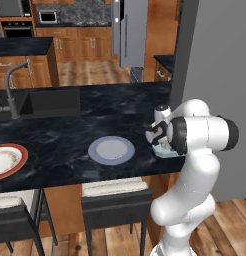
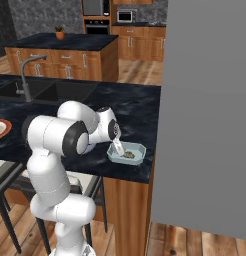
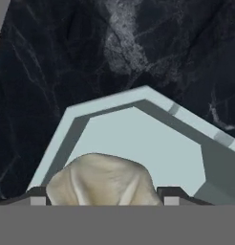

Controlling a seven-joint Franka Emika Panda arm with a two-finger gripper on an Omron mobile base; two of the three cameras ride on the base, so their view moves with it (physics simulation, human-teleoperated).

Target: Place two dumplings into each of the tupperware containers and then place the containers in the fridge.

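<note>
A: Right, eyes on the dumpling (image 3: 100, 179), a pale lumpy piece sitting low between the two dark fingertips (image 3: 37, 197), over the floor of the rectangular tupperware container (image 3: 138, 139).

B: Is the gripper (image 3: 101, 200) squeezing it or letting go?

A: The jaws stand wide, one tip on either side of the dumpling, and whether the pads actually touch it I cannot tell; I'd call it released or about to be. From the right base view that container (image 2: 139, 151) sits near the counter's end, beside the big grey wall, and there is something tan already lying inside (image 2: 128, 155).

B: How would you handle these things?

A: The dumpling looks soft and light, pleated and easy to dent, so take it gently across its middle. The container seems thin, stiff and light; the flared rim on a long side is the place to pinch, kept level so the pieces don't slide.

B: And further out?

A: On the black marble counter (image 1: 60, 130) a round pale-blue plate (image 1: 111, 150) lies well apart from the container, a red-rimmed plate (image 1: 7, 160) sits at the far left, and the sink with its faucet (image 1: 12, 92) is behind.
</note>
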